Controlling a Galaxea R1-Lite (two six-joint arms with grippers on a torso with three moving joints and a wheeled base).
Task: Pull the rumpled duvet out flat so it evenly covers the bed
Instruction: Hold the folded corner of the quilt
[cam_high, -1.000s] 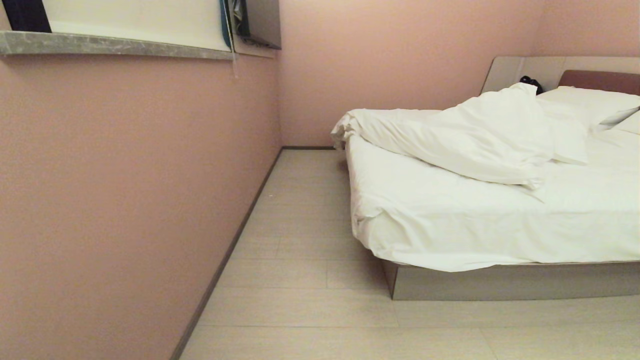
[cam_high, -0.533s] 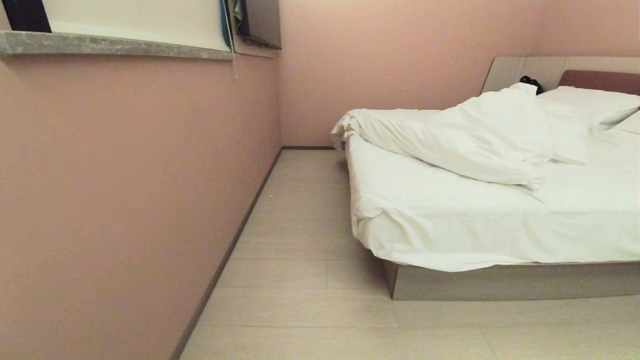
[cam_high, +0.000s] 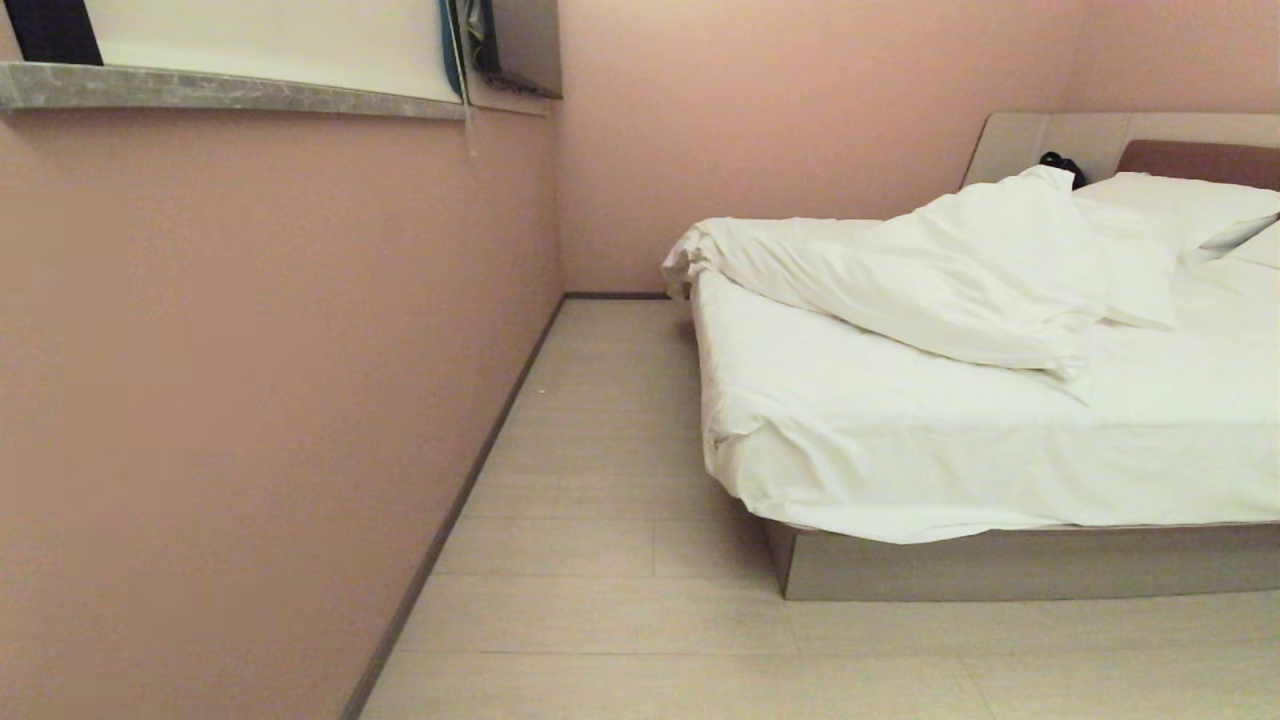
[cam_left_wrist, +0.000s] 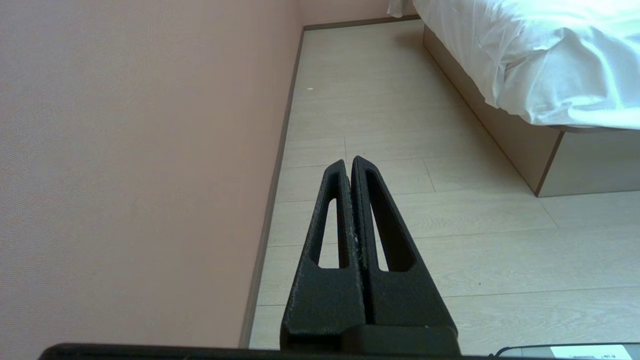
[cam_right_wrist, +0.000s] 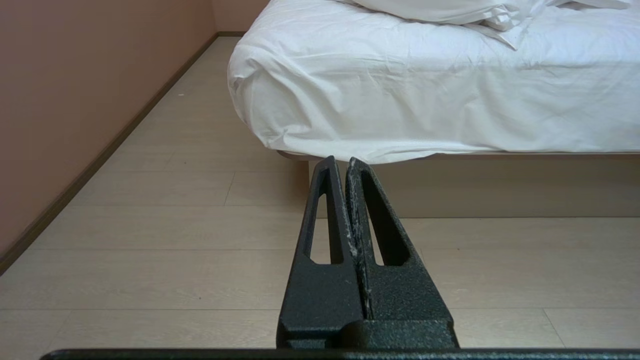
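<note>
The bed (cam_high: 1000, 565) fills the right of the head view, its mattress under a white sheet on a low beige base. The white puffy duvet (cam_high: 930, 270) lies bunched in a ridge across the far half of the mattress, one end hanging off the far left corner. Its near edge shows at the top of the right wrist view. Neither arm shows in the head view. My left gripper (cam_left_wrist: 349, 162) is shut and empty, high above the floor beside the wall. My right gripper (cam_right_wrist: 341, 162) is shut and empty, higher than the mattress, short of it.
A pink wall (cam_high: 250, 400) with a stone window ledge (cam_high: 230, 92) runs along the left. A strip of pale floor (cam_high: 600, 450) lies between wall and bed. White pillows (cam_high: 1180, 210) and a small black object (cam_high: 1062, 165) sit by the headboard (cam_high: 1200, 155).
</note>
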